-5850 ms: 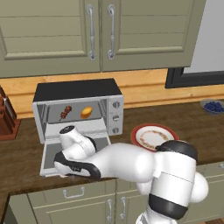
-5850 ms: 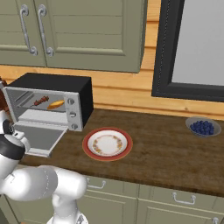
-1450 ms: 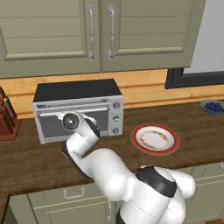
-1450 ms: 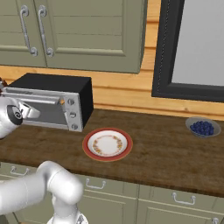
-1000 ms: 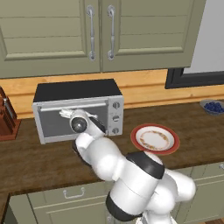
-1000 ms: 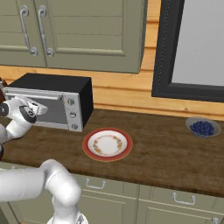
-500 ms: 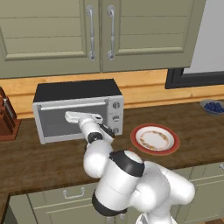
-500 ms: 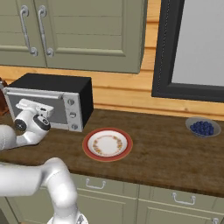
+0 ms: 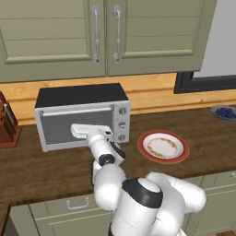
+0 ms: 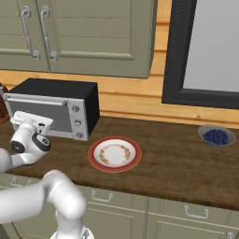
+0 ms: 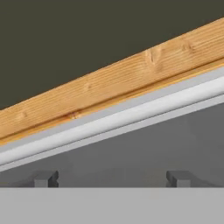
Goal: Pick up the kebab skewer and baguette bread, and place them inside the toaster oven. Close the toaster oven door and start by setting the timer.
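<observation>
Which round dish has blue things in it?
The small grey bowl at the counter's far right, holding blue berries. The red-rimmed plate beside the toaster oven holds none.

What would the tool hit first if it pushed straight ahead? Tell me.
Most likely the toaster oven door: the open tool faces its glass just below the bar handle, though the remaining gap is hard to judge.

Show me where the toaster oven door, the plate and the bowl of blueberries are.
toaster oven door (image 9: 57,129), left base view, glass pane.
plate (image 9: 163,147), left base view, patterned centre.
bowl of blueberries (image 10: 216,136), right base view, the berries.
</observation>
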### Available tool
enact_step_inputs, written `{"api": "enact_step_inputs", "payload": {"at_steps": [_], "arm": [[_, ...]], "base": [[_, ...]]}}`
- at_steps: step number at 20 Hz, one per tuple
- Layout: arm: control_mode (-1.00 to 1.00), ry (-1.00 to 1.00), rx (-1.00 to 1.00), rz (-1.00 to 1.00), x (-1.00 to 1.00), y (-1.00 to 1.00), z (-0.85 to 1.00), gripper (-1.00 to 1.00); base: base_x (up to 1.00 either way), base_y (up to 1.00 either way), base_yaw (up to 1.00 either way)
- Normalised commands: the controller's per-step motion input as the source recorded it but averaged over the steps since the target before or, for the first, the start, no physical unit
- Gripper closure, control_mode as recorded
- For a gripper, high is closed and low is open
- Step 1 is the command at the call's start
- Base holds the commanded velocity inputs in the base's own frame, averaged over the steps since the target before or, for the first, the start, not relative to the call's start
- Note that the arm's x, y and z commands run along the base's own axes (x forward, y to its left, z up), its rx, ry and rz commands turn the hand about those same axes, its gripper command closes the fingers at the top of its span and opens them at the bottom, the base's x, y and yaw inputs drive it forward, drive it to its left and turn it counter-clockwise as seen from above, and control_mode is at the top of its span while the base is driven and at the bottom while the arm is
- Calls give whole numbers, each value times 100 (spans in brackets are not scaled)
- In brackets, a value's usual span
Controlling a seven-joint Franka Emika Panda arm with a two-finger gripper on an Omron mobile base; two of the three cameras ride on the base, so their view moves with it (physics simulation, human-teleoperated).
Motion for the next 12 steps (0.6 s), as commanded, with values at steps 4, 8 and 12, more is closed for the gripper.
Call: {"api": "enact_step_inputs", "payload": {"at_steps": [4, 8, 12], "arm": [[-100, 4, 0, 0, -77, 0, 43, -100], [-100, 9, 0, -5, -74, -13, 31, -100], [-100, 6, -7, -8, -60, -31, 24, -100]], "base": [[0, 0, 0], [0, 0, 0], [0, 0, 0]]}}
